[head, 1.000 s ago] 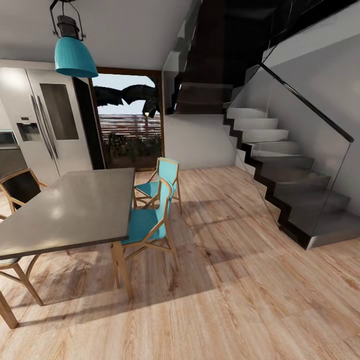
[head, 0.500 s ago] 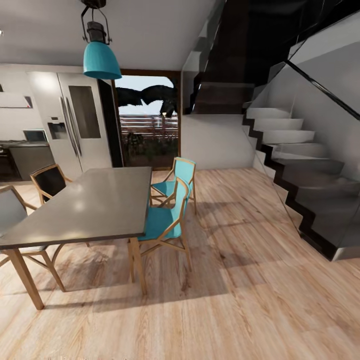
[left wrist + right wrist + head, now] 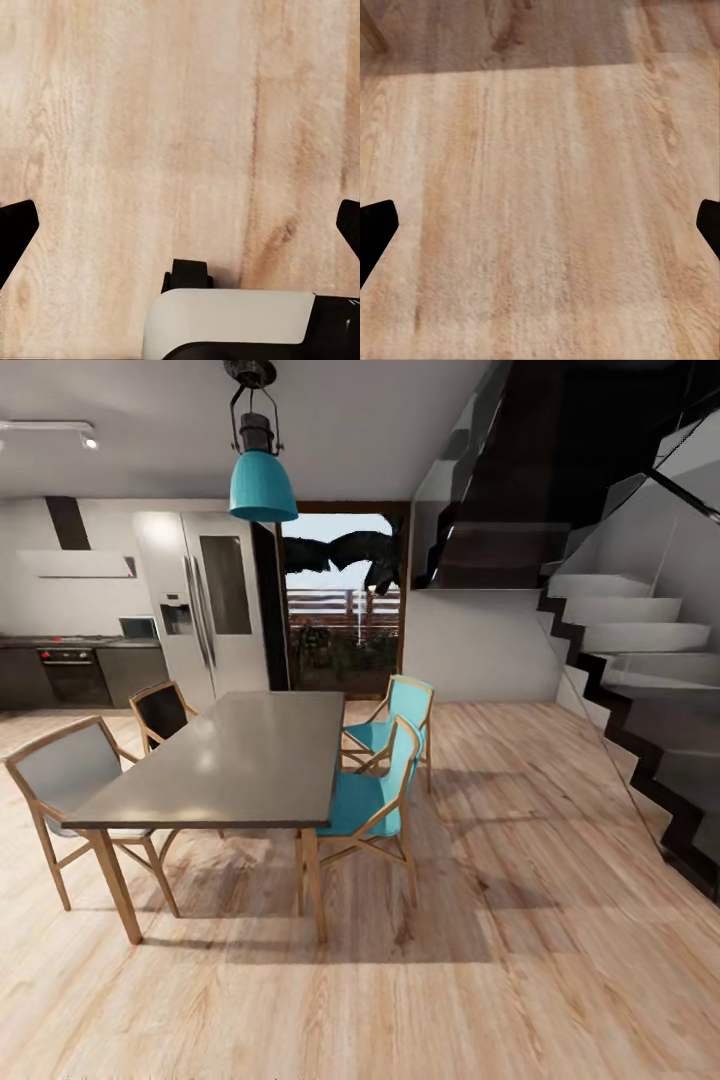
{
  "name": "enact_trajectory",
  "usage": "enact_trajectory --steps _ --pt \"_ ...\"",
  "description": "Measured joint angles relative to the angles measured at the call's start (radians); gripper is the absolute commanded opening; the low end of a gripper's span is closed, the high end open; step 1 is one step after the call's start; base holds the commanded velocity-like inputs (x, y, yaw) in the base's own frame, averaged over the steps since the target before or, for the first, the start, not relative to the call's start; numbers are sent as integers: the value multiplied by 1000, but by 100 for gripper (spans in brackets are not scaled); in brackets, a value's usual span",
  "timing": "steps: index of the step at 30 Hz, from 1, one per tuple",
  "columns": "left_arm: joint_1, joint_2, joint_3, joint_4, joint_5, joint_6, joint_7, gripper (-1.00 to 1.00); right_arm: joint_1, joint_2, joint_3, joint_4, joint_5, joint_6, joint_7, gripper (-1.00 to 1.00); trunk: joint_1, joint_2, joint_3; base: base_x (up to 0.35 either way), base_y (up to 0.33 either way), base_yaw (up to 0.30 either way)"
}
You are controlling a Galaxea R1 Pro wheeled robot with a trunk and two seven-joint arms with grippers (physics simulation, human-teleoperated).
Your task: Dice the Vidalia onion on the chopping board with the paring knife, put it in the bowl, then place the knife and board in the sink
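The Vidalia onion, the sink, the chopping board, the paring knife and the bowl are out of view. My left gripper hangs open over bare wooden floor, its dark fingertips far apart at the frame's sides with nothing between them. My right gripper is open too, its fingertips spread wide above the floor planks. A dark kitchen unit with an oven stands far off at the back left in the head view.
A grey dining table stands ahead at the left, with two teal chairs on its right side and two more chairs on its left. A fridge, a teal pendant lamp and stairs at the right. Wooden floor lies open ahead.
The camera has swung left, so table, chairs and stairs have slid to the right in the picture. The kitchen unit with oven has come into view at the back left.
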Motion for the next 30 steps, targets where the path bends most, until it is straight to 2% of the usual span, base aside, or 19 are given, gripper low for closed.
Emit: enact_trajectory --steps 6,17,30 --pt "0 0 0 -1 0 0 -1 100 0 0 0 0 0 0 0 100 0 0 0 120 65 281" --pt "0 0 0 0 0 0 -1 100 0 0 0 0 0 0 0 100 0 0 0 214 207 281" --pt "0 0 -1 1 0 -1 -1 100 0 0 0 1 0 0 0 100 0 0 0 25 40 281"
